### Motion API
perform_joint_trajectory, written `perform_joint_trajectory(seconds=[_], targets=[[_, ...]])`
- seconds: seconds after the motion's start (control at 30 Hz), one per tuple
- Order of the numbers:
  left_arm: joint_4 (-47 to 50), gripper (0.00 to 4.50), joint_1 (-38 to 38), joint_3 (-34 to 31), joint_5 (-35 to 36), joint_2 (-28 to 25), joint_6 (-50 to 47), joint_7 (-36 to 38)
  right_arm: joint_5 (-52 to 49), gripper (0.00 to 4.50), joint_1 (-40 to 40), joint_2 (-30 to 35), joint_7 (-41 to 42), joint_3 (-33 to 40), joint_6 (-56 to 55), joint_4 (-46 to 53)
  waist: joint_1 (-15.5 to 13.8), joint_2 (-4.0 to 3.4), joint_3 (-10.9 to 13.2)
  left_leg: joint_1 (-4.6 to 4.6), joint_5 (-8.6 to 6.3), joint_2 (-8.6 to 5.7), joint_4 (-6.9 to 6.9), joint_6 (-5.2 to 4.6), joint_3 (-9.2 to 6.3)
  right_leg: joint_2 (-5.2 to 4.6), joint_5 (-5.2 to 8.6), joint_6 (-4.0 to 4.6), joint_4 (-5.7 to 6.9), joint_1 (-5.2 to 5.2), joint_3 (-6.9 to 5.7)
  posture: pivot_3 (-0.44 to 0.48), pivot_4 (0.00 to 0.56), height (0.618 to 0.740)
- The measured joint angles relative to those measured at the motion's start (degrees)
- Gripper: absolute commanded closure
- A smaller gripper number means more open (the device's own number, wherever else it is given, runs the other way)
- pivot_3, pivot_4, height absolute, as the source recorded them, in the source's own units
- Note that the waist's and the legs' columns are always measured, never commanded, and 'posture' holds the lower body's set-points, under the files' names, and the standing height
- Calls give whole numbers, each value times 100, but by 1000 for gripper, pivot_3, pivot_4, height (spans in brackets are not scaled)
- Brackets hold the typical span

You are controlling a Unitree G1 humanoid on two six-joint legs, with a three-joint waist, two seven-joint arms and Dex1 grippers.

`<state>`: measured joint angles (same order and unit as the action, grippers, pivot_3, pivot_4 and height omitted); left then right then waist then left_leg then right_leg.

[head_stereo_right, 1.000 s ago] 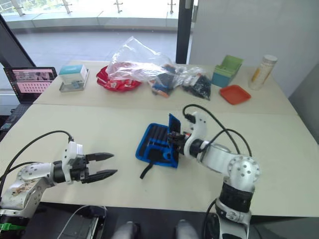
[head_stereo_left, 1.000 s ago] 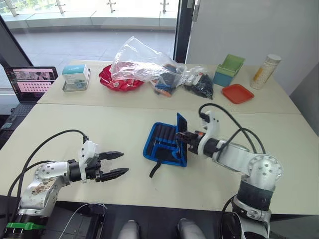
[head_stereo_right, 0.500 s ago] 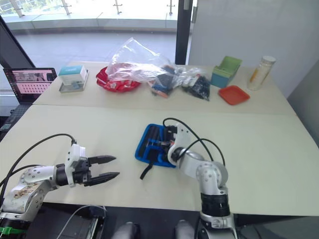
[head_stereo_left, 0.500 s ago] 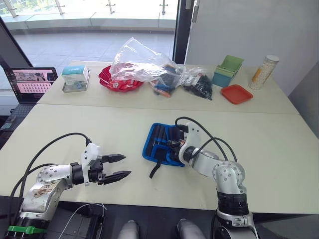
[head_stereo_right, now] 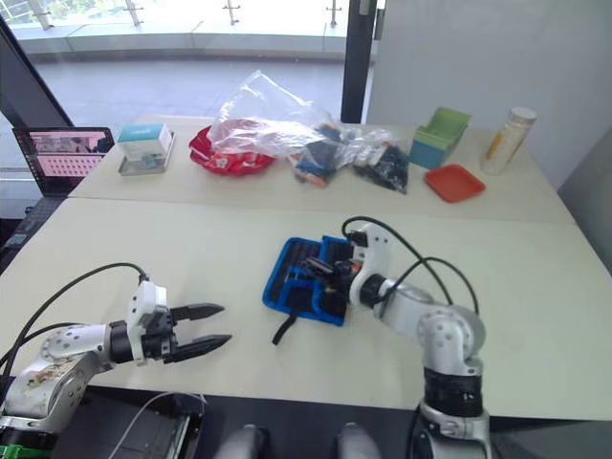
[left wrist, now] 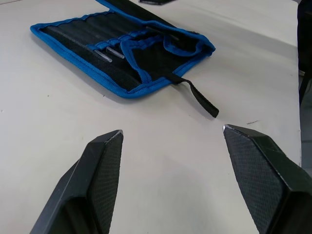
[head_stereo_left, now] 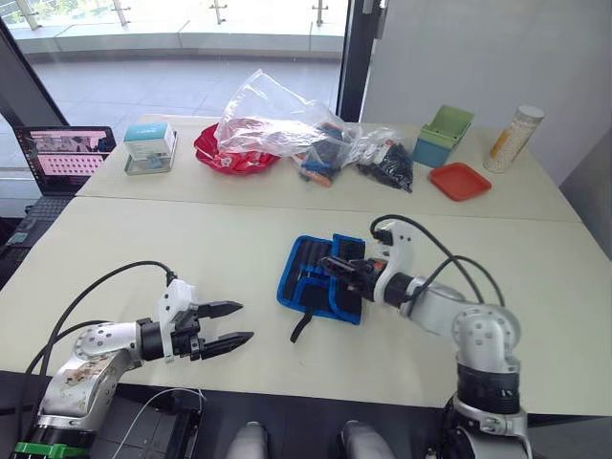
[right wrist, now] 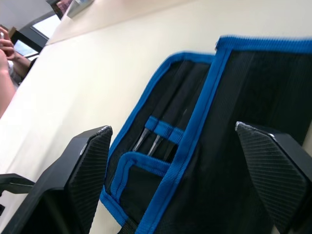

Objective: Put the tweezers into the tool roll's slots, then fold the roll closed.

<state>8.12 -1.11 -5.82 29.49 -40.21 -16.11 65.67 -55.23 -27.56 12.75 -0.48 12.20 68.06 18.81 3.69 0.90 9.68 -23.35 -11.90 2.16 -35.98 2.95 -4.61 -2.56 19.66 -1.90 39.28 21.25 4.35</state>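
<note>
Both pincers gape empty: right pincer (head_stereo_left: 337,268) over the half-folded tool roll (head_stereo_left: 320,277), seemingly to close it, left pincer (head_stereo_left: 229,323) idle aside.

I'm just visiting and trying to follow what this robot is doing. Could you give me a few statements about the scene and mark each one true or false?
1. The tool roll lies partly folded on the table. True.
2. The left gripper is shut on a tweezer. False: it is open and holds nothing.
3. The right gripper is open over the roll. True.
4. The strap is tied around the roll. False: it trails loose on the table.
5. Tweezers sit in the slots. True.
</note>
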Motion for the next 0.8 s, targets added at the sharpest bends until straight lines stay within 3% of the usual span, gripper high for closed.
perform_joint_trajectory(seconds=[0.13, 0.27, 0.47, 0.7, 0.8], targets=[[-13, 1027, -175, 13, 1, 152, -37, -89, -196, 141, -4, 474, 689, 53, -113, 104, -2, 1, 0, -3, 0, -2, -1, 0, -1, -1, 0, 0, -3, -2, -1, 0, 150, 723], [-15, 1027, -342, 30, 58, 284, -330, -250, 92, 141, 529, 794, 1332, -7, -729, 107, -32, 1, 0, -9, 0, -8, -2, 0, -1, -5, 0, 0, -7, -2, 0, 0, 150, 723], [-33, 1027, -716, 20, 473, 485, -1524, -858, 1804, 2016, 1578, 1406, 2578, -1084, -2621, 89, -56, 3, 1, -10, 0, -7, -10, 0, -1, -4, 0, -1, -9, -2, 0, 0, 150, 723], [-152, 1027, -1171, 59, 684, 753, -2745, -1628, 3208, 4410, 1576, 1486, 3047, -1804, -4018, -452, -34, 6, 2, -7, 1, -9, -18, 1, -3, -3, 0, -1, -2, -8, -1, 0, 150, 723], [-406, 1027, -1384, 150, 616, 1026, -2846, -1918, 3553, 4462, 1496, 1446, 3016, -1943, -4109, -773, -88, 7, 2, -8, 1, -11, -24, 2, -4, -5, 0, -1, 0, -10, -1, 0, 150, 723]])
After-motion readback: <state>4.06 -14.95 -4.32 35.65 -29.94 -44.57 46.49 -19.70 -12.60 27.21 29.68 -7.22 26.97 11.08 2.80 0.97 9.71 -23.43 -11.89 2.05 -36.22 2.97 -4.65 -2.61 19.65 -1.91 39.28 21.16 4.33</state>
